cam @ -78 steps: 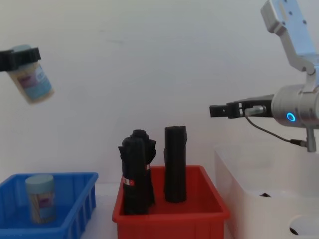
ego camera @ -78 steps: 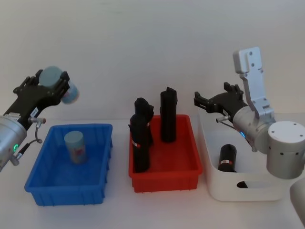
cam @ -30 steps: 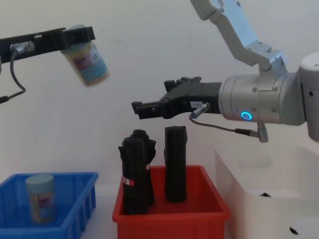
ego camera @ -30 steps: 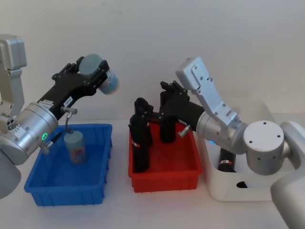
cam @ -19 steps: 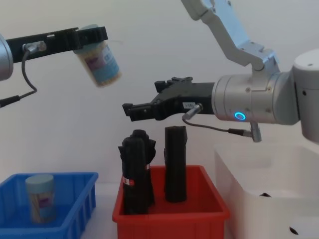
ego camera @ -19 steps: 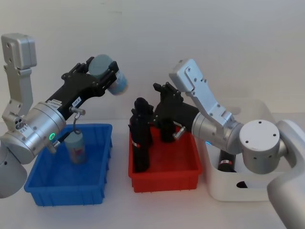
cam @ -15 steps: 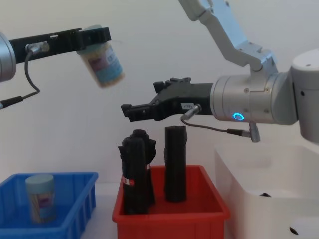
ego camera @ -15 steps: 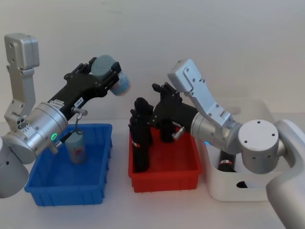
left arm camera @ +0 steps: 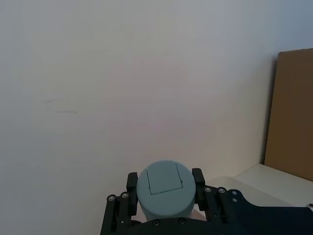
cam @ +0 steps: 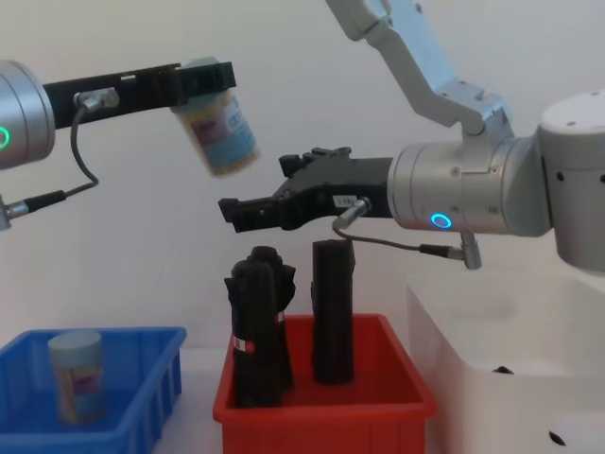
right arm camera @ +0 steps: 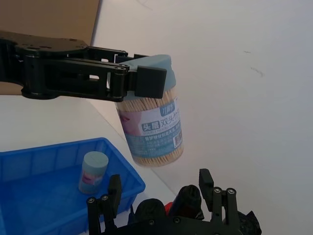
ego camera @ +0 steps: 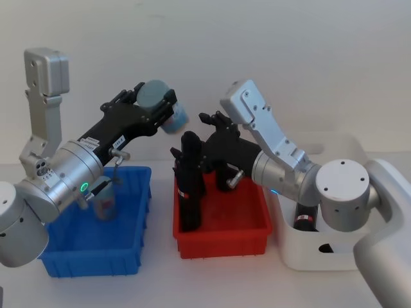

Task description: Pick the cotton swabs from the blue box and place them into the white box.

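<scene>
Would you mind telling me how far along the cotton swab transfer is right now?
No teal-lidded jar shows in the white box yet. In hand: the left gripper holds one jar of cotton swabs in the air above the table, with the open right gripper close beneath it. Left: a second jar stands in the blue box.

Held cotton swabs jar (cam: 219, 126): pale teal lid, clear body showing cream sticks, white and blue label with pink patch; second jar (cam: 76, 375) likewise, in the bright blue box (ego camera: 136, 239); middle bin (ego camera: 221, 232) red, holding black rolls (ego camera: 190, 183), one with a red-and-white band; white box (ego camera: 347, 251) translucent white; left pincer (ego camera: 156, 109) and right pincer (cam: 229, 212) black, arms silver-grey.
</scene>
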